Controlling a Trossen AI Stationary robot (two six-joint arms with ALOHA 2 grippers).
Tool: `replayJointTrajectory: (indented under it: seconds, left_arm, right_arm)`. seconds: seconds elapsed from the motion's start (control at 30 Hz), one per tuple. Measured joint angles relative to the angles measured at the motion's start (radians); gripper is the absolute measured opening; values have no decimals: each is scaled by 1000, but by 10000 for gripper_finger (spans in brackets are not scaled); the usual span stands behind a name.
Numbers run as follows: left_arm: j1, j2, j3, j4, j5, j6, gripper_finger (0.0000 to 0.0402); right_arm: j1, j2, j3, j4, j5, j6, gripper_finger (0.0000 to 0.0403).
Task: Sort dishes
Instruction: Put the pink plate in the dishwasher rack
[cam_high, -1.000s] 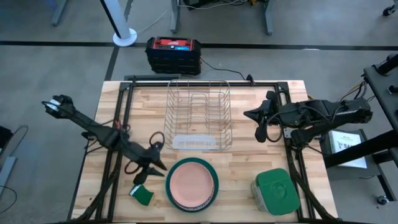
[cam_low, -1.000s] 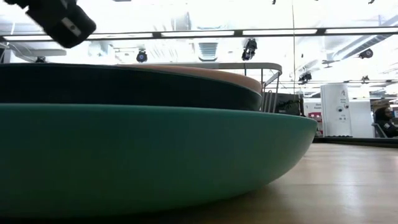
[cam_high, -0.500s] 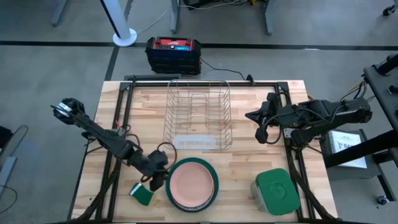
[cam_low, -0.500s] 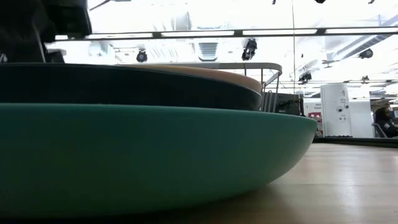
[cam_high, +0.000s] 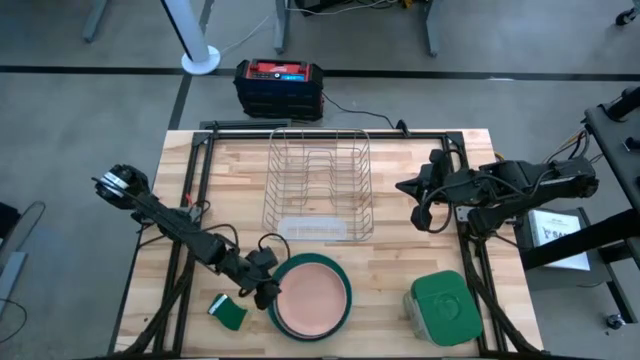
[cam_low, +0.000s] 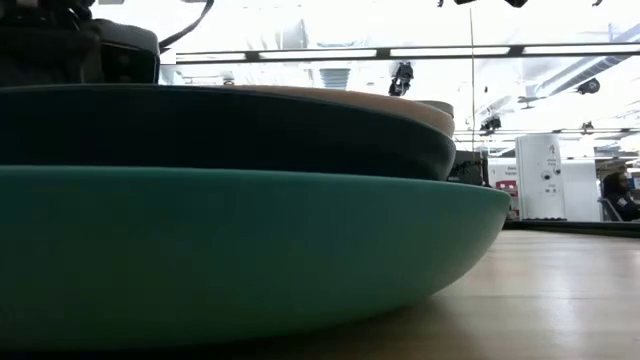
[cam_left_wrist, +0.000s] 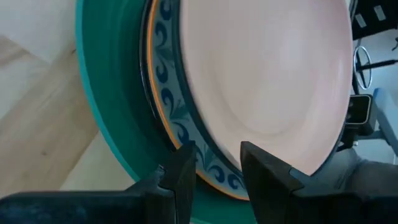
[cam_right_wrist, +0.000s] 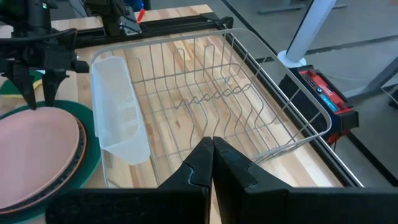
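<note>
The four plates lie stacked near the table's near edge. The salmon-pink plate is on top. Under it is the white plate with blue-red ornament, then the dark teal plate. The bright teal-green plate is at the bottom, on the table. My left gripper is at the stack's left rim, its fingers close together around the upper rims. My right gripper hovers shut by the table's right edge, beside the rack, and touches nothing. My left gripper has the left rim of the upper plates between its two fingers. One finger lies over the salmon plate's top; the other is at the outer edge of the ornamented rim. It comes slanting down from the table's left. The stack rests on the bright teal-green plate.
A wire dish rack with a clear plastic holder on its near side stands at the table's far middle. A square green-lidded container sits at the near right. A small green sponge lies just left of the stack.
My left gripper has moved down and toward the table's right and near edge, onto the stack's left rim, and the gap between its fingers has not changed. In the low view the dark teal and salmon plates have shifted slightly toward the right, and their left side stands a little higher.
</note>
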Motion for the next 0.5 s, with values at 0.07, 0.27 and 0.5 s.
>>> replayJointTrajectory:
  seconds: [0.07,0.27,0.5]
  left_arm:
    - [0,3,5,-3,-18,-4,116]
    - [0,21,69,-50,-84,14,116]
    - [0,105,207,-312,-104,24,116]
  right_arm:
    - [0,0,0,-2,0,0,0]
    - [0,0,0,-5,0,0,0]
    - [0,0,-1,-6,-1,-1,0]
